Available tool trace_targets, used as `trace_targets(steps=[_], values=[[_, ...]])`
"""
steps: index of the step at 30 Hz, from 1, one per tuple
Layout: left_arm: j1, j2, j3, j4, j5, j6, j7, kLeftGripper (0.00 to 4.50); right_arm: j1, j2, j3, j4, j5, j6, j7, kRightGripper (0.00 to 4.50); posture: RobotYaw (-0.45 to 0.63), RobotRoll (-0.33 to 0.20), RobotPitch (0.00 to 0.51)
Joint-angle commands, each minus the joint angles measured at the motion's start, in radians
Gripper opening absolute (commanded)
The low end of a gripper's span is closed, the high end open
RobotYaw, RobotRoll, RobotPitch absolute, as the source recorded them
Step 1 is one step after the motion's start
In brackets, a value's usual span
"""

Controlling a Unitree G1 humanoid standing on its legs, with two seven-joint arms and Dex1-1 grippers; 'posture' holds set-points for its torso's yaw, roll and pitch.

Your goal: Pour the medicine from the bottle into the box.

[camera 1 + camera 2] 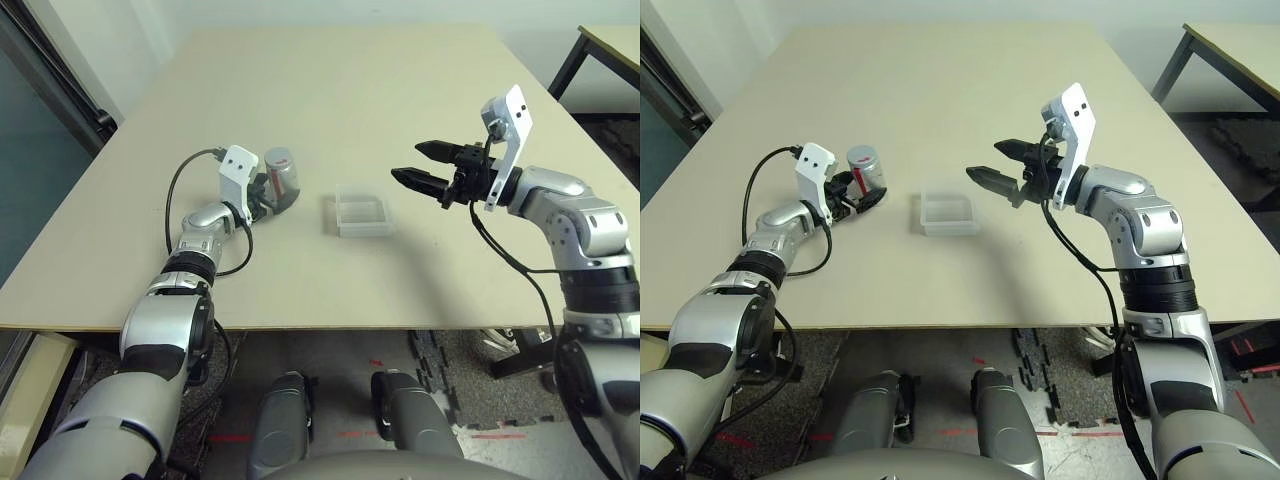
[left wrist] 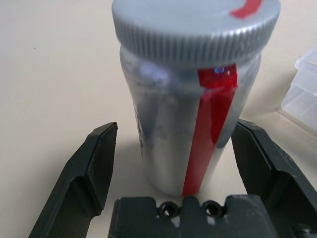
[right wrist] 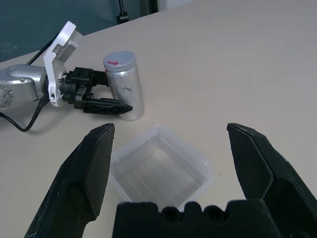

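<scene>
grey-silver capped bottle with red stripe (image 2: 190, 104) upright between spread left gripper (image 2: 176, 148) fingers, ungripped | right gripper (image 1: 425, 165) spread, raised beside clear plastic box (image 1: 362, 212)

The right gripper (image 3: 171, 163) has its fingers spread wide above the table (image 3: 247, 59). Between them lies the clear box (image 3: 161, 171). Beyond it the capped bottle (image 3: 124, 85) stands upright, with the left gripper (image 3: 106, 99) straddling its base.
</scene>
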Motion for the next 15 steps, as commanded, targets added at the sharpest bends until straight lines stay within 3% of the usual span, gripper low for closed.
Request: trace_targets(steps=[1,15], values=[[-0.02,-0.004,0.001,0.016,0.014,-0.013,0.004,4.47,-0.002,0.003,0.003,-0.028,0.008,0.012,-0.008,4.5,-0.08,0.0,0.088],[-0.038,-0.014,-0.001,0.029,0.022,-0.011,0.017,4.47,0.002,0.003,-0.003,-0.04,0.011,0.014,-0.018,4.5,-0.09,0.0,0.082]])
